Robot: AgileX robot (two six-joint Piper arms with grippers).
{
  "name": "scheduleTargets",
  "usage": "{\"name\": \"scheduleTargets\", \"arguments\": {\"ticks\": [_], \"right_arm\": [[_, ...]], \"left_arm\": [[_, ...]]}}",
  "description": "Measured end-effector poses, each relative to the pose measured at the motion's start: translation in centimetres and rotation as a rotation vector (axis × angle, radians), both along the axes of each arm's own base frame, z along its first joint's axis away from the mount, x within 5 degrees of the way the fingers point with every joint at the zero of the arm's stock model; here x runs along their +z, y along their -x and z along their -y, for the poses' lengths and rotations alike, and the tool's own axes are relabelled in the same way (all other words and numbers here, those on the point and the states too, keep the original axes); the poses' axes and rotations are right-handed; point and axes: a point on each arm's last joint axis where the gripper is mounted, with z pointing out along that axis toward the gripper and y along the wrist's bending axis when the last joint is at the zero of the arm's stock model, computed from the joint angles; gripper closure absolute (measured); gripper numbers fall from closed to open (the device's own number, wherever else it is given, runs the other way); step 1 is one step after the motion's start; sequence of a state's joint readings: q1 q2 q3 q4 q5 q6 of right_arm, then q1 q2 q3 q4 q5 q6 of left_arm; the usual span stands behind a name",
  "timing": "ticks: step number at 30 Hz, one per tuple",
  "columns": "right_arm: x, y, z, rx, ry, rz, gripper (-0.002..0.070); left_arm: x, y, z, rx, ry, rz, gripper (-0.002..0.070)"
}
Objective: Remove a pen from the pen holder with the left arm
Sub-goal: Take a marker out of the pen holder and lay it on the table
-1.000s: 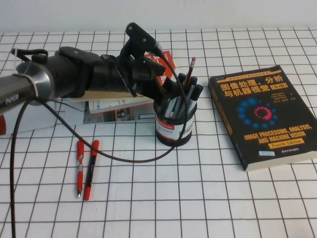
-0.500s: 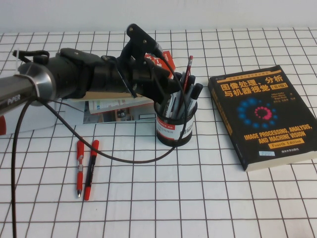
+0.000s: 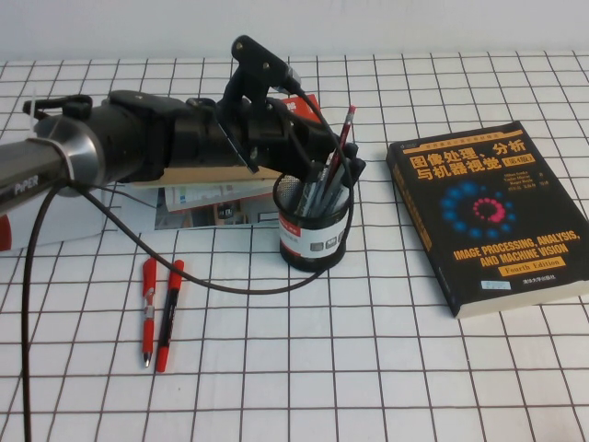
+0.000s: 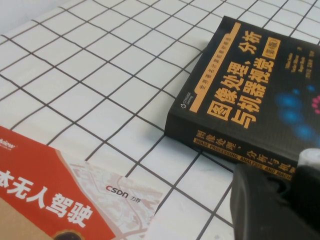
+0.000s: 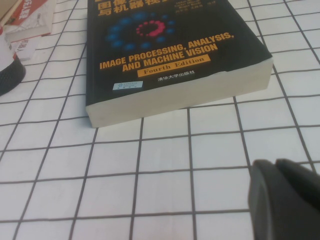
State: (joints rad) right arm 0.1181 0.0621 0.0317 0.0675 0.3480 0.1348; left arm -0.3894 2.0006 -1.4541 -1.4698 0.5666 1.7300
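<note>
- Left gripper [image 3: 333, 164] in the pen holder [image 3: 313, 244], among pens [image 3: 322, 195]; can't tell its grip.
- Right gripper [image 5: 285, 200] by the black book [image 3: 488, 216]; can't tell.
- Magazines [image 3: 216, 195] behind; red pens [image 3: 168, 313] toward the table's left edge.

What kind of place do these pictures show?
Likely a lab desk setup: gridded table, book, pen holder. Left gripper is at the holder's pens; right gripper hangs over the table near the book.

open table [image 3: 386, 313] (holder [image 3: 315, 238] to book [image 3: 488, 216]), pens [image 3: 169, 313] leftward
</note>
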Motion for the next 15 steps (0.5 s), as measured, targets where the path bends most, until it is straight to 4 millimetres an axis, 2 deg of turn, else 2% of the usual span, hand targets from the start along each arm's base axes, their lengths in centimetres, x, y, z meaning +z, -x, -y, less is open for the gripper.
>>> {"name": "scheduleTargets", "arguments": {"ticks": [10,15], "right_arm": [[0.0,0.0,0.0,0.0,0.0,0.0,0.0692],[0.0,0.0,0.0,0.0,0.0,0.0,0.0692]], "left_arm": [[0.1,0.2,0.1,-0.025,0.01,-0.004,0.0568],[1.6,0.5,0.0,-0.04,-0.004,0.067,0.0568]]}}
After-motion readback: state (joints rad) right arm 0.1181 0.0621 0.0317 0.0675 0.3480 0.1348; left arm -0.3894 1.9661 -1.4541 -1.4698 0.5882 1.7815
